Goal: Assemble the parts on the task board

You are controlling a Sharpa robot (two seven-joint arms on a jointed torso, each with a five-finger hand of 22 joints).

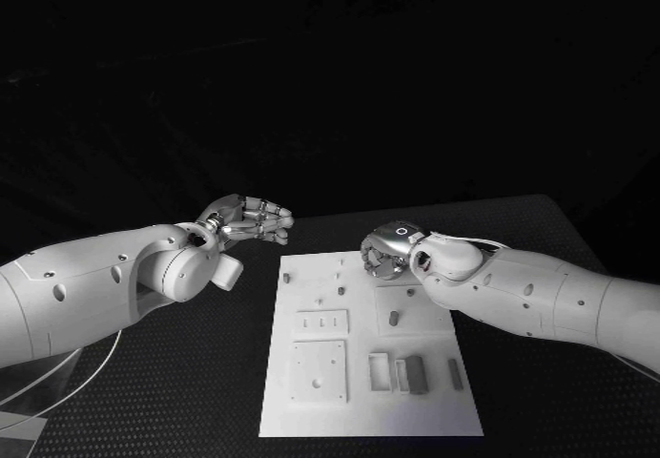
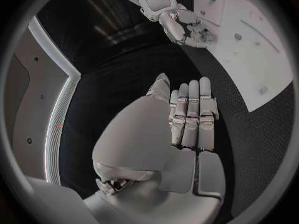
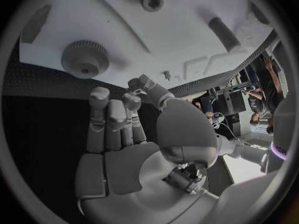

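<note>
- The black surface (image 1: pixel 550 239) carries the white task board (image 1: pixel 360 401), which lies flat in the middle between the two arms.
- The left robot hand (image 1: pixel 251 219) hovers off the board's far left corner, over bare surface; the left wrist view shows its fingers (image 2: pixel 193 114) straight, side by side and holding nothing, so it is released.
- The right robot hand (image 1: pixel 389 250) hangs over the board's far edge, fingers (image 3: pixel 109 119) curled nearly shut, most likely gripping a part.
- In the right wrist view a round, toothed gear-like part (image 3: pixel 85 58) sits on the board just ahead of those fingers.
- Smaller parts, among them a dark bar (image 1: pixel 417 374), lie near the board's front edge.
- Judged step: the right hand has just closed, most likely on a part. The next move calls for carrying the held part over the board, still gripped.
</note>
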